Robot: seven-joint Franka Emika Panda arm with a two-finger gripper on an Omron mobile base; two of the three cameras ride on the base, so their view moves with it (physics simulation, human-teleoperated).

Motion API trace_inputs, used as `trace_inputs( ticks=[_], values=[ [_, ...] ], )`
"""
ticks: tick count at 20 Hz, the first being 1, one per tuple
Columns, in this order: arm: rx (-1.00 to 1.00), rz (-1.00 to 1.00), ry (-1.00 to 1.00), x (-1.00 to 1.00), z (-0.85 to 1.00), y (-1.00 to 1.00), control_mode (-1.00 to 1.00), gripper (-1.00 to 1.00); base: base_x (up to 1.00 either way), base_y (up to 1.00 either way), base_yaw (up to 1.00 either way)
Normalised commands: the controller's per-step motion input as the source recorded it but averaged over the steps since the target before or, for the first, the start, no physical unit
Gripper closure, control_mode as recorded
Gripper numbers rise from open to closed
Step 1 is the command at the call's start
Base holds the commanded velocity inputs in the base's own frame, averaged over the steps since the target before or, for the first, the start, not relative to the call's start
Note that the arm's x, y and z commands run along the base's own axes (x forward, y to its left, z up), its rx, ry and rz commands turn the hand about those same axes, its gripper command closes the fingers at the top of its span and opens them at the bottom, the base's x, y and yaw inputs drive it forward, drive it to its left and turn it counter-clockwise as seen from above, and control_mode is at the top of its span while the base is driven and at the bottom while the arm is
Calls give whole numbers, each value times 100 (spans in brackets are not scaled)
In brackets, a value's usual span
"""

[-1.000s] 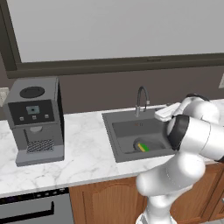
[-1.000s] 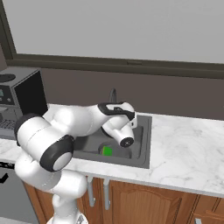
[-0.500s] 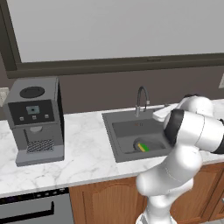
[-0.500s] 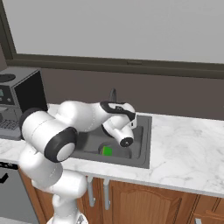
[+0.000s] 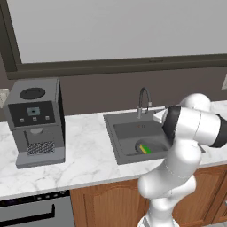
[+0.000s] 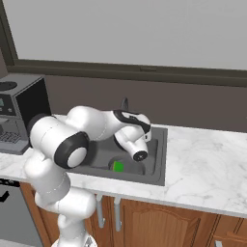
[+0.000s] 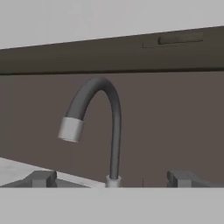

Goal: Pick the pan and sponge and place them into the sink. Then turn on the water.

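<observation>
The sponge (image 5: 146,149) lies in the sink (image 5: 122,133) on the pan (image 5: 152,144), beside the drain side. The arm reaches over the basin toward the faucet (image 7: 105,127). The pincer is open.

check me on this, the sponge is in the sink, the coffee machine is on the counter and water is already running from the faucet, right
Not quite: no water is running. The hand view shows the faucet with a dry spout and no stream below it. The rest holds: the sponge lies in the sink, and the coffee machine stands on the counter.
</observation>
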Motion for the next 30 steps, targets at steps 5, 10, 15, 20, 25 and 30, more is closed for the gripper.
trace_inputs(
  ticks=[5, 10, 15, 20, 25, 30],
  values=[
    [0, 0, 0, 15, -11, 0, -100, -100, 0, 0, 0],
    [0, 0, 0, 14, -11, 0, -100, -100, 0, 0, 0],
    [0, 0, 0, 14, -5, 1, -100, -100, 0, 0, 0],
    [0, 0, 0, 17, -2, 4, -100, -100, 0, 0, 0],
    [0, 0, 0, 23, -5, 3, -100, -100, 0, 0, 0],
    [0, 0, 1, 23, -12, 1, -100, -100, 0, 0, 0]
  ],
)
